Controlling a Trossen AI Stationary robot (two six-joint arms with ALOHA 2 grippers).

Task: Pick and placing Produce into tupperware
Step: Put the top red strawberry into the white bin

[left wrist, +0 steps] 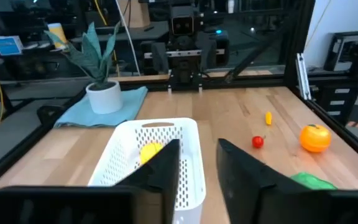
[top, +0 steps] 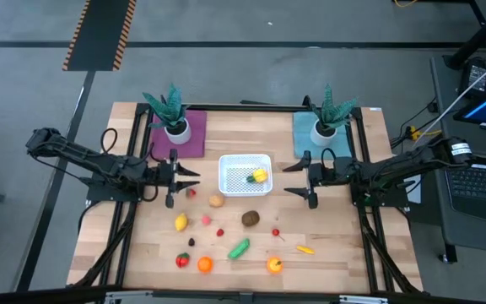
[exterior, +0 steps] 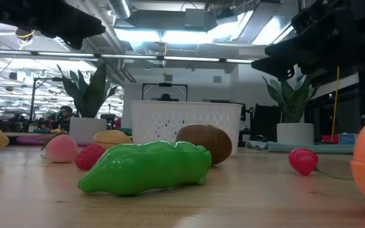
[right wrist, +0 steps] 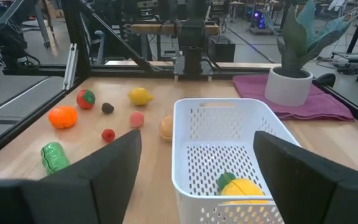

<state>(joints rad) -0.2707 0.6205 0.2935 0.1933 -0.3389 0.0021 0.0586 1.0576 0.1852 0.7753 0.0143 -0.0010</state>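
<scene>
Bright ceiling lights (exterior: 163, 35) glare in the low view; near fruit looks blurred.

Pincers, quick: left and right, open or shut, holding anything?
Left pincer: fingers slightly apart, nothing between them, beside the tupperware.
Right pincer: wide open, empty, on the tupperware's other side.

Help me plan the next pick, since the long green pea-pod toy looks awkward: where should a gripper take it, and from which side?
Grip the elongated green pea pod across its narrow middle, coming straight down from above. It lies flat and slanted on the wooden table, so the fingers should probably straddle its short width, turned square to its length. The small red piece lies apart from it, leaving room.
</scene>
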